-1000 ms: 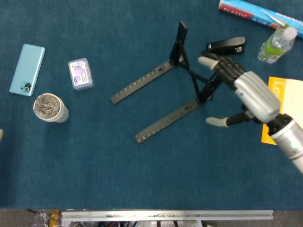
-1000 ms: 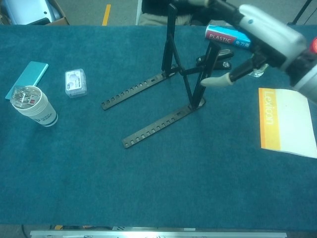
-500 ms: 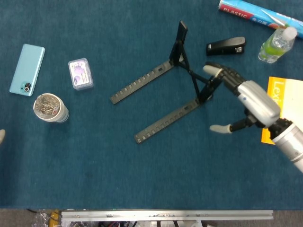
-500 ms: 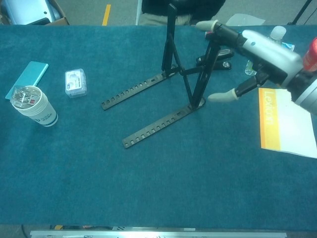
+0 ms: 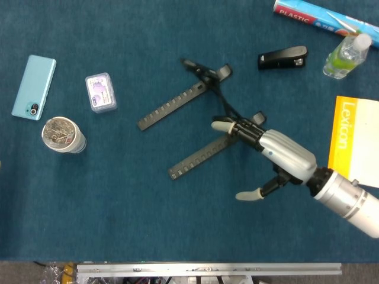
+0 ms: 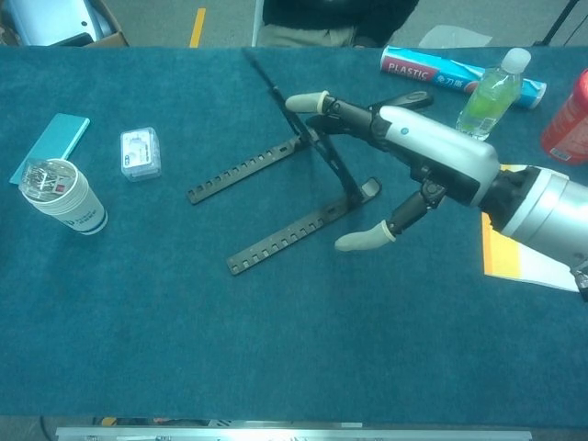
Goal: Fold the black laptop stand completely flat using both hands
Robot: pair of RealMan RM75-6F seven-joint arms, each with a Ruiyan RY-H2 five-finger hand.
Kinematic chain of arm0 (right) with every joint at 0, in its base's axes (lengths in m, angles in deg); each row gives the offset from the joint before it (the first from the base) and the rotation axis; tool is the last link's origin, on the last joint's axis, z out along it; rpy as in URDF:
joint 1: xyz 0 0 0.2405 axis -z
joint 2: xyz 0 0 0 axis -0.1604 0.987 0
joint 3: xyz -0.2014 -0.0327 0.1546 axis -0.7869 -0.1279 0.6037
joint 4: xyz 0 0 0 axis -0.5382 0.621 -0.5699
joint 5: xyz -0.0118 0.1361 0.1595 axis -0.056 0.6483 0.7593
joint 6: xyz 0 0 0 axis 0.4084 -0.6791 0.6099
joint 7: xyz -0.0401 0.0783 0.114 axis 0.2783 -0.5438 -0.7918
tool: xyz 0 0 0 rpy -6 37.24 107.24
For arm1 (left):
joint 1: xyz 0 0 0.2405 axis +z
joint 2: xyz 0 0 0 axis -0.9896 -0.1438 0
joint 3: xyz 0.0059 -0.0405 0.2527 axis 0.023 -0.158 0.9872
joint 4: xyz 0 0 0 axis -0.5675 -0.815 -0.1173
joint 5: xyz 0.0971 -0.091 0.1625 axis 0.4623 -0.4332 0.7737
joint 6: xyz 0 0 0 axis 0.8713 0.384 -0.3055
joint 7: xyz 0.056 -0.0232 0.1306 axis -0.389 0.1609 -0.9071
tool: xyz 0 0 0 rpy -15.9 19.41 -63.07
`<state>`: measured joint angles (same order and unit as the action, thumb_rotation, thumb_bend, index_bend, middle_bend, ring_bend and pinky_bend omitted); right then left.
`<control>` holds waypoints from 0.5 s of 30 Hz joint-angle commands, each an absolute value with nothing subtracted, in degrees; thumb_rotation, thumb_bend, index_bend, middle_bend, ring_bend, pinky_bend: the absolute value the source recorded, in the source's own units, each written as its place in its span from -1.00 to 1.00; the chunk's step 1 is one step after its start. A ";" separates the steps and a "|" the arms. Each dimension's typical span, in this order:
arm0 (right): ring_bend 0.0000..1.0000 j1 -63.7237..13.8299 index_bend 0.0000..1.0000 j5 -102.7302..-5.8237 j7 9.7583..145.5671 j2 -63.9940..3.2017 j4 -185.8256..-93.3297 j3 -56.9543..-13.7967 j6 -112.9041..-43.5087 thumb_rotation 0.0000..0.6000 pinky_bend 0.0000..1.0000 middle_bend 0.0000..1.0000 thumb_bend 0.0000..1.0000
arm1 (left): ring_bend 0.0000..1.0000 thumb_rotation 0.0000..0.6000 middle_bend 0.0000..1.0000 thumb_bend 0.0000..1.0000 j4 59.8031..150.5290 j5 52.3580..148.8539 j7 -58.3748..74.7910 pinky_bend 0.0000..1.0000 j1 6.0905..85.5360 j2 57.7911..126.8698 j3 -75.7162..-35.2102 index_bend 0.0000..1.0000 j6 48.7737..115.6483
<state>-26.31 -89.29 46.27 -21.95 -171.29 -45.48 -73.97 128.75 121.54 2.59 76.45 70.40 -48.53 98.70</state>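
Chest view shows the right hand (image 6: 409, 152), fingers spread and gripping nothing, pressing the black laptop stand (image 6: 289, 188) near the table's (image 6: 276, 349) middle; its supports lean low, not yet flat, left hand out of sight.

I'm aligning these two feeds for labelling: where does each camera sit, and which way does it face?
Head view: high above the table, looking almost straight down at the black laptop stand; shows the right hand and forearm, fingers spread over the stand.
Chest view: lower, at the table's near edge, looking forward and down across it to the floor beyond; shows the same right hand and arm.
Shared: stand, right hand, phone, cup, stapler, bottle. The left hand shows in neither.
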 commanded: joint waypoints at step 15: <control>-1.00 -28.54 -1.00 -79.58 54.01 -22.73 -171.43 -42.70 -69.54 1.00 -1.00 -0.90 -0.96 | -1.00 1.00 -1.00 -0.51 131.83 126.26 0.04 -1.00 73.04 68.68 -47.78 -1.00 95.56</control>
